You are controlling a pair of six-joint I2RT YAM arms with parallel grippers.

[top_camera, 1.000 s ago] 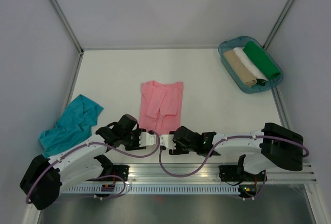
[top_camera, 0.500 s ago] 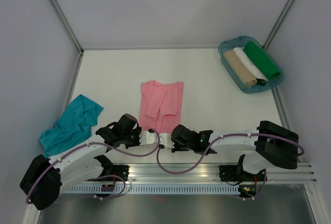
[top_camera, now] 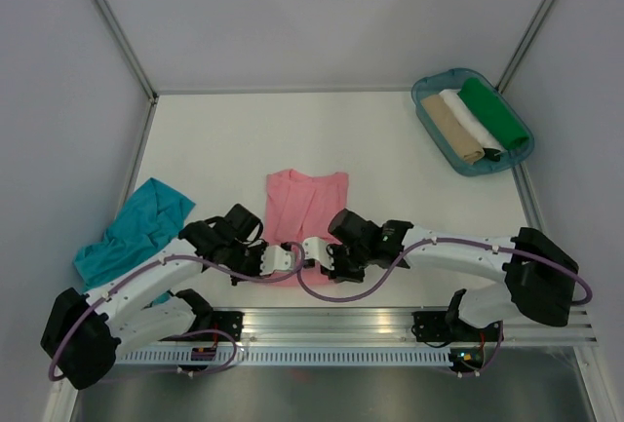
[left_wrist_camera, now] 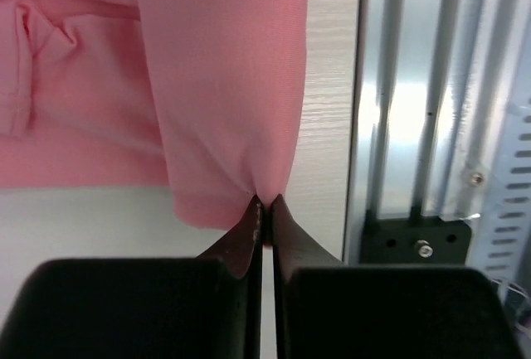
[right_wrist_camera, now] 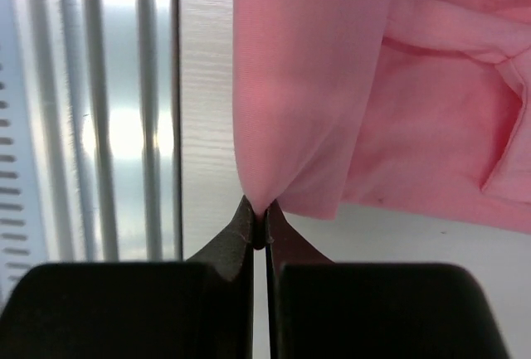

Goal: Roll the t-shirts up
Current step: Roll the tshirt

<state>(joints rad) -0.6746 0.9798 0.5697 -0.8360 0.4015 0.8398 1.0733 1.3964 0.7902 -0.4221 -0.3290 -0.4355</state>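
The black fingers (left_wrist_camera: 241, 243) of the left gripper (left_wrist_camera: 264, 206) are pressed together, pinching the near hem of the salmon pink fabric short-sleeved t-shirt (left_wrist_camera: 224, 85) at its left corner. The right gripper (right_wrist_camera: 258, 210) has its fingers pressed shut in the same way on the hem's right corner. From each pinch a smooth flap of pink fabric widens out and runs back over the rest of the shirt, where folded sleeves and creases show. In the top view the two grippers sit close side by side at the shirt's near edge, with the shirt stretching away from them toward the back.

The pink shirt lies on the white worktop (top_camera: 390, 149), roughly at its middle. Just on the near side of the shirt runs the ribbed aluminium rail (top_camera: 390, 323). To the shirt's left, well apart from it, a teal blue fabric t-shirt (top_camera: 132, 232) lies crumpled. Far to the shirt's right and behind it stands a rigid teal plastic tray (top_camera: 485, 169), holding a beige fabric roll (top_camera: 451, 130), a white fabric roll (top_camera: 468, 120) and a green fabric roll (top_camera: 494, 113) side by side.
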